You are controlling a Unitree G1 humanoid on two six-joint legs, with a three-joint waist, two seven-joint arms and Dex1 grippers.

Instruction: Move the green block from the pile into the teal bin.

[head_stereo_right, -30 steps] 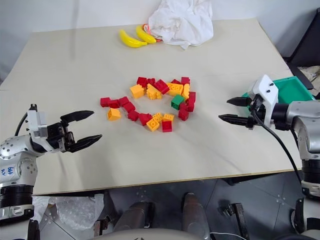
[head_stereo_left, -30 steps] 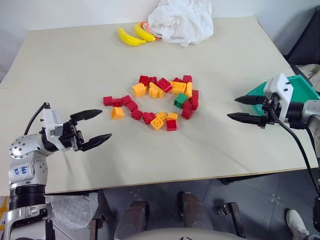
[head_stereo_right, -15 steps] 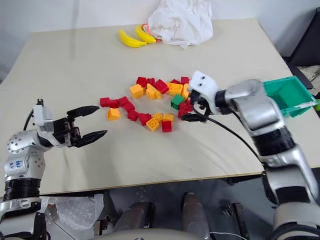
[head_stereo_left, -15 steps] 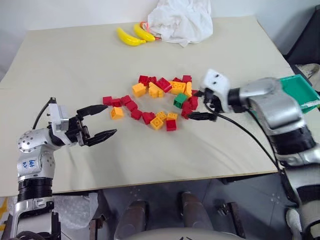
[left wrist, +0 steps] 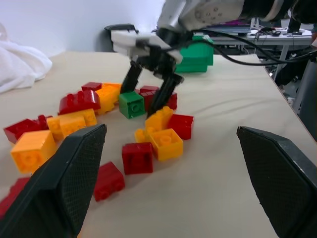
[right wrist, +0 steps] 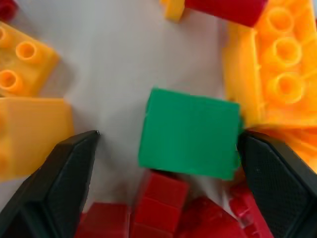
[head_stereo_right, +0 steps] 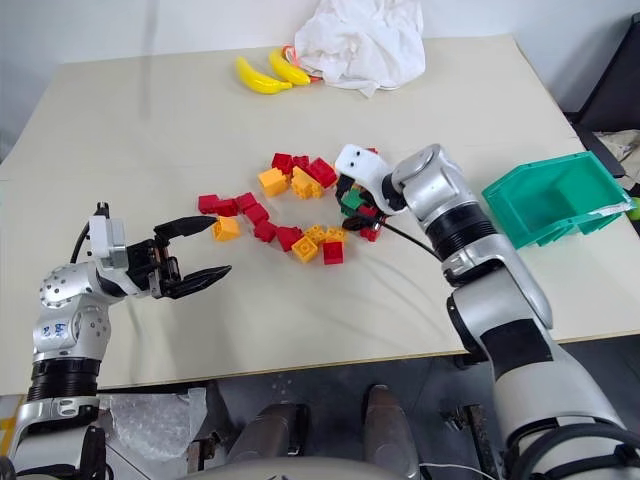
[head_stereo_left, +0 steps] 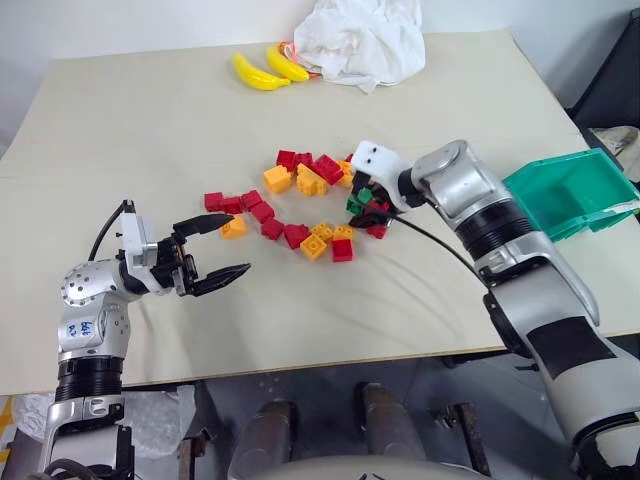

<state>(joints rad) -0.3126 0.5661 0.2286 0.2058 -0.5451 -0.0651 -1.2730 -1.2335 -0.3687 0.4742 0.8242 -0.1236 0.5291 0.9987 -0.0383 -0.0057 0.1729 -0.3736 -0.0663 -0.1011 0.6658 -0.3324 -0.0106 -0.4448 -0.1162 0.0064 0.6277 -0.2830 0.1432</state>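
Pale beige tabletop [head_stereo_left: 150, 110] fills most of what I see, with a plain white wall behind it and dark floor past the near edge. At the middle of it lies the pile [head_stereo_left: 300, 205] of red and orange-yellow bricks, spread in a loose arc. On the pile's 3 o'clock side sits the green block [left wrist: 131, 104], resting on the tabletop with red bricks just beside it and an orange-yellow one close by.

From the right, the right gripper [left wrist: 151, 94] reaches down at a slant onto that side of the pile. Its two black fingers [right wrist: 64, 178] stand spread wide, one on either side of the green block, which lies between them; I cannot tell whether either finger touches it, and the block is not lifted.

At about 8 o'clock from the pile, the left gripper [head_stereo_left: 222, 248] hangs a hand's width above the tabletop, pointing toward the bricks, well apart from them. Its jaws are parted and hold nothing.

Out at 3 o'clock, at the tabletop's right edge, the teal bin [head_stereo_left: 570, 190] sits tilted. Far back at 12 o'clock lie two bananas [head_stereo_left: 265, 68] and, touching them, a crumpled white cloth [head_stereo_left: 365, 40].
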